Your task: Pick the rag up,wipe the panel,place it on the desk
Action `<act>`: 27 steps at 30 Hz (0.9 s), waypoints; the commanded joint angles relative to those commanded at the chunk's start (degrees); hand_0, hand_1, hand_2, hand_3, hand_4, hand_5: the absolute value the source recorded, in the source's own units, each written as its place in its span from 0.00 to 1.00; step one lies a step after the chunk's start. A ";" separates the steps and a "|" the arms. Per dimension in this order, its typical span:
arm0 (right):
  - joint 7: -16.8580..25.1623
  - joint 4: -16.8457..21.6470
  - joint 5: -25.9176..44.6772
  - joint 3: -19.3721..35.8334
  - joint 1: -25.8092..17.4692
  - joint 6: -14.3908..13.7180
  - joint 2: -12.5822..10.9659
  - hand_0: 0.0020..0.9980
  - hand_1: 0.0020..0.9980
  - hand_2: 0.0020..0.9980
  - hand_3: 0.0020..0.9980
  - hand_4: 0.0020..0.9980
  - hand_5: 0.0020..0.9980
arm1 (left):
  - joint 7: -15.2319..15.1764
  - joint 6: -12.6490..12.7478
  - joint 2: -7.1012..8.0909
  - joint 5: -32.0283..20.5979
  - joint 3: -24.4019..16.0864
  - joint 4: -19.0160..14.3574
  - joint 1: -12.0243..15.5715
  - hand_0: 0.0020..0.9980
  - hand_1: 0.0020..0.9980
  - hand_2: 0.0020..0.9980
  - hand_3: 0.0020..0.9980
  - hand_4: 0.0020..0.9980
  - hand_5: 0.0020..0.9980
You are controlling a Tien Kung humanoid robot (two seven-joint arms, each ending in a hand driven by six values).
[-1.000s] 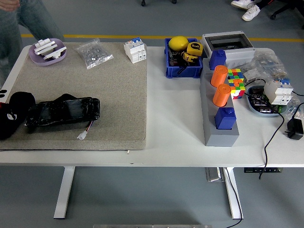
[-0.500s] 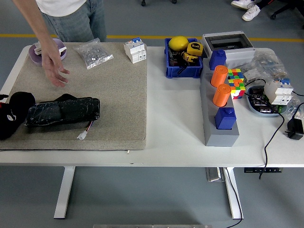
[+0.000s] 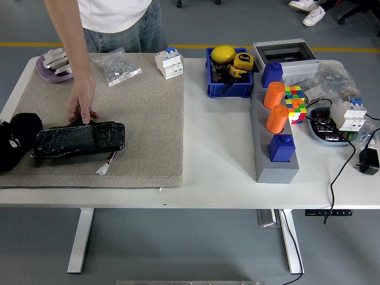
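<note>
Panel (image 3: 78, 140) blk, glossy, flat on mat (image 3: 142, 119) | person's hand (image 3: 81, 108) touching top edge | robot hand (image 3: 15, 142) state unclear

Panel (image 3: 78, 140) lies on the mat (image 3: 142, 119), bin (image 3: 228, 89) behind right.

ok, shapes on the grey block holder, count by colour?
Orange cylinders: 2
Blue blocks: 2
Total: 4 on the grey holder
</note>
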 joint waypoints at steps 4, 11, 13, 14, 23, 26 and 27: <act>-0.02 0.05 -0.17 0.21 0.10 0.00 -0.06 0.81 0.70 0.71 0.68 1.00 0.73 | 0.30 1.41 -0.34 1.44 0.25 0.53 -0.12 0.32 0.37 0.59 0.54 0.38 0.00; -0.03 0.00 -0.08 0.05 0.18 0.12 -0.01 0.81 0.70 0.71 0.68 1.00 0.73 | 0.85 3.60 -0.66 4.52 -0.95 -0.23 0.67 0.26 0.27 0.56 0.51 0.27 0.00; 0.00 -0.06 -0.05 0.09 0.20 0.14 0.06 0.81 0.70 0.71 0.68 1.00 0.73 | 1.29 4.08 -0.66 5.81 -2.35 -1.34 1.31 0.24 0.19 0.55 0.49 0.19 0.00; 0.00 -0.08 -0.03 -0.02 0.23 0.17 0.08 0.81 0.70 0.71 0.68 1.00 0.73 | 2.15 4.25 -0.60 7.37 -3.93 -3.09 2.16 0.24 0.19 0.55 0.49 0.19 0.00; -0.07 -0.54 0.27 -0.09 0.17 0.50 0.01 0.81 0.70 0.71 0.68 1.00 0.73 | 9.87 2.94 -0.63 13.43 -10.59 -17.64 8.03 0.24 0.18 0.55 0.50 0.22 0.00; -0.08 -0.78 0.45 -0.19 0.11 0.62 0.00 0.81 0.70 0.71 0.68 1.00 0.73 | 11.86 3.04 -0.95 13.97 -11.18 -21.45 10.01 0.24 0.18 0.55 0.50 0.21 0.00; -0.08 -0.85 0.53 -0.22 0.06 0.68 -0.01 0.81 0.70 0.71 0.68 1.00 0.73 | 12.74 3.52 -1.30 14.87 -11.57 -23.34 11.19 0.24 0.18 0.55 0.50 0.21 0.00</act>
